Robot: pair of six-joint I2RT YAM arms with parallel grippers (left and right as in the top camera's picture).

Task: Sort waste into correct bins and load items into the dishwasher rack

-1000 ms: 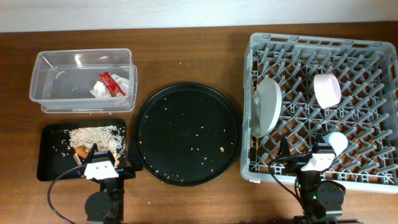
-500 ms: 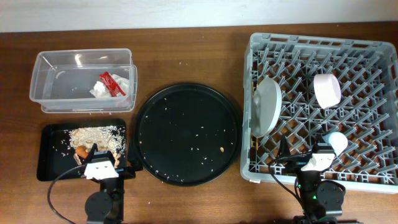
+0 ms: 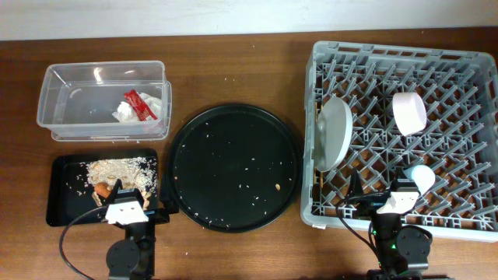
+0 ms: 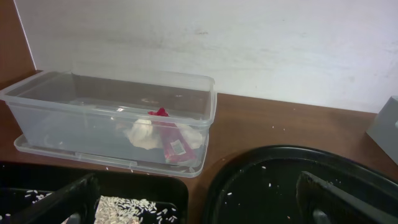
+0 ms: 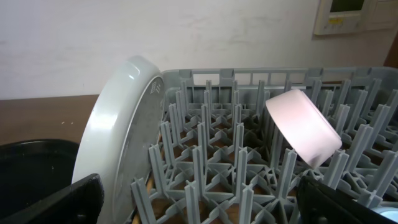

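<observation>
The clear tub (image 3: 62, 78) at the far left holds the red wrapper (image 3: 141, 106) and white napkin (image 3: 124, 113), also seen in the left wrist view (image 4: 171, 140). The black rectangular tray (image 3: 56, 194) holds rice scraps (image 3: 117, 169) and the orange sausage piece (image 3: 103, 189). The grey rack (image 3: 467, 62) holds the pale plate (image 3: 333, 132) on edge, the pink bowl (image 3: 409, 111) on its side and the blue cup (image 3: 422, 177). Chopsticks (image 5: 149, 183) lie low in the rack beside the plate. My left gripper (image 4: 199, 211) is open and empty over the tray's near edge. My right gripper (image 5: 199, 208) is open and empty at the rack's front.
A large round black tray (image 3: 233, 167) with scattered rice grains and one small orange crumb lies between the bins and the rack. A few grains lie on the brown table beyond it. A white wall runs along the back edge.
</observation>
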